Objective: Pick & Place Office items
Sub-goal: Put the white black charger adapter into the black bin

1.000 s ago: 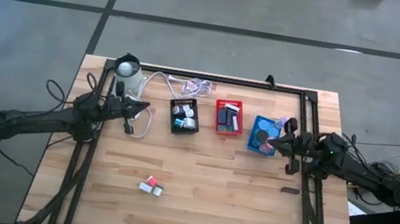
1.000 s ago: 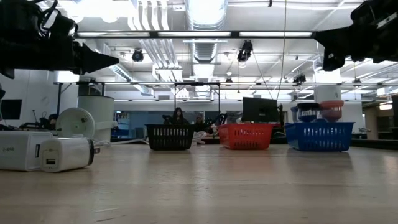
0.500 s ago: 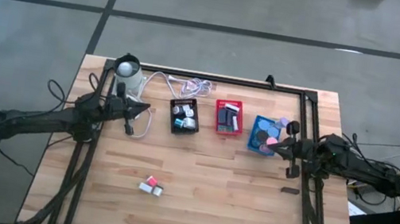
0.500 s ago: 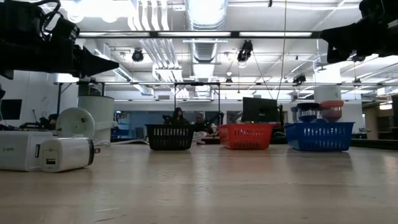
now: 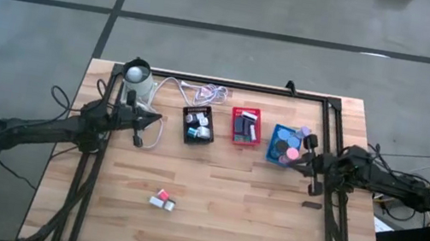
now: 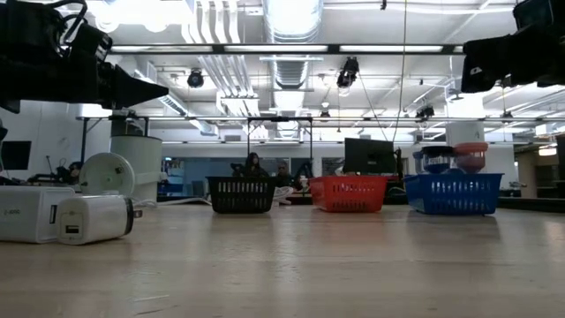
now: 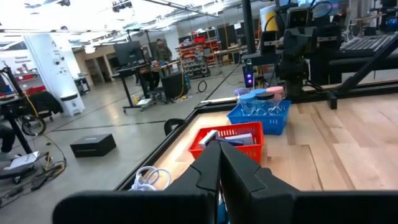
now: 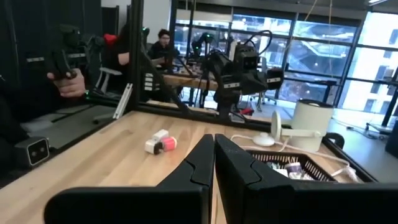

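Nearest the front edge of the wooden tabletop (image 5: 206,232) lie three small pieces side by side, a pink block (image 5: 161,193) and two white blocks (image 5: 164,204), touching or nearly so, well apart from both arms. Farther back, three mesh trays stand in a row: the black tray (image 5: 198,125) holds white and teal pieces, the red tray (image 5: 245,126) holds small dark rectangles, and the blue tray (image 5: 285,145) holds clear round jars with blue, pink, lavender and black lids (some piled above its rim in the low view). The left claw (image 5: 155,115) hovers just left of the black tray, its fingers pressed together on nothing. The right claw (image 5: 310,158) hangs at the blue tray's right side, likewise closed tight and empty. Behind the left claw stand a white round device (image 5: 138,74) and a white coiled cable (image 5: 205,93) near the back rail. Beyond the tabletop, people sit at desks in the room.
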Controlling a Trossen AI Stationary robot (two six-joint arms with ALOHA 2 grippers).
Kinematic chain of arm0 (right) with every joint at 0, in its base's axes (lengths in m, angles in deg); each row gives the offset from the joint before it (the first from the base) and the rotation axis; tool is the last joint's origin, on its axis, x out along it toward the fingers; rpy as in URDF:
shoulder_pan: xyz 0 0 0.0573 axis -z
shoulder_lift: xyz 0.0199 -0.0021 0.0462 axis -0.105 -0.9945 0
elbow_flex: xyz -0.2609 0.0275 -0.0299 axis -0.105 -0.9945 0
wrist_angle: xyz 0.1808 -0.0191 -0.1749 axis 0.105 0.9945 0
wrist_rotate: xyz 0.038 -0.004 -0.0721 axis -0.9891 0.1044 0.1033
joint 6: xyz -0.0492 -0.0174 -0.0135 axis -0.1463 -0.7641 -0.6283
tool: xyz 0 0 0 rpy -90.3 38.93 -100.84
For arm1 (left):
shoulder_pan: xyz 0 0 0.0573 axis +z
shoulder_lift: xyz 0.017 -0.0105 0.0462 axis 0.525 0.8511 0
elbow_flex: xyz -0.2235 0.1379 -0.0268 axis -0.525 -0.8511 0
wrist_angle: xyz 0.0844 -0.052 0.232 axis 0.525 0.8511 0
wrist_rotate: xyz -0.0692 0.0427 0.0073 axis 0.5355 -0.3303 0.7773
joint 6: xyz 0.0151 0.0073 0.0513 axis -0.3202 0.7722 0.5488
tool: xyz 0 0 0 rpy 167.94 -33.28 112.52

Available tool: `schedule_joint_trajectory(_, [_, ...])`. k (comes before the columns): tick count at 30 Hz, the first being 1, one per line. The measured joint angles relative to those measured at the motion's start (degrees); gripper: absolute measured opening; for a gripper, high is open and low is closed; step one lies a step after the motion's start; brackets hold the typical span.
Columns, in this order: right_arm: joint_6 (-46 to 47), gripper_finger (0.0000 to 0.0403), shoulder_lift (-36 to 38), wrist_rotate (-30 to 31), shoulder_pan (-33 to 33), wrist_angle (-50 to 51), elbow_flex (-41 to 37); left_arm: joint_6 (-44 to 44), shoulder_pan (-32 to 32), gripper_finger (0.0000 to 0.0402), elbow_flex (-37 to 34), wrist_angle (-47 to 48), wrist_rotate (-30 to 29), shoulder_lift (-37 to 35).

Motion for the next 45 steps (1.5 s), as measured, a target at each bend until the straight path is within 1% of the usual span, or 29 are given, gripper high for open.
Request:
schedule_joint_trajectory(3, [0.0,0.0008,0.0,0.3,0.0,-2.0,-1.6,0.0,0.0,0.0012,0.0,0.0,0.0,0.0])
schedule_joint_trajectory(10, [-1.0,0.0008,-0.1,0.4,0.0,-2.1,-2.1,0.0,0.0,0.0012,0.0,0.0,0.0,0.0])
schedule_joint_trajectory(12, [-1.1,0.0008,-0.1,1.0,0.2,-2.1,-2.5,0.0,0.0,0.0012,0.0,0.0,0.0,0.0])
schedule_joint_trajectory(15, [-1.0,0.0008,-0.1,3.7,0.2,-1.5,-2.9,0.0,0.0,0.0012,0.0,0.0,0.0,0.0])
schedule_joint_trajectory(20, [-0.9,0.0008,0.0,3.8,0.2,-2.3,-2.9,0.9,0.0,0.0012,0.1,0.0,0.1,0.0])
schedule_joint_trajectory(24, [0.1,0.0008,-0.1,3.8,0.2,-2.3,-2.9,0.0,0.0,0.001,2.0,0.3,4.5,0.0])
schedule_joint_trajectory(26, [0.3,0.0008,-0.1,3.8,0.2,-2.2,-2.9,-0.4,0.0,0.0005,4.2,3.0,7.7,0.0])
schedule_joint_trajectory(28, [0.2,0.0008,-0.1,3.8,0.2,-2.2,-2.9,-1.6,-0.3,0.0004,7.6,7.7,9.2,0.2])
schedule_joint_trajectory(33, [0.0,0.0008,-0.1,3.8,0.2,-2.2,-2.9,-3.4,-2.8,0.0005,18.8,23.9,9.4,2.7])
schedule_joint_trajectory(36, [-0.6,0.0008,-0.1,3.9,0.2,-2.2,-2.9,-4.6,-5.5,0.0003,24.7,30.0,9.4,6.0])
schedule_joint_trajectory(41, [0.5,0.0008,-0.1,3.9,0.2,-2.2,-2.9,-7.4,-11.4,0.0009,32.6,35.9,6.5,12.0])
schedule_joint_trajectory(45, [0.5,0.0008,-0.1,3.9,0.2,-2.2,-2.9,-7.8,-17.6,0.0008,38.6,39.1,1.1,17.4])
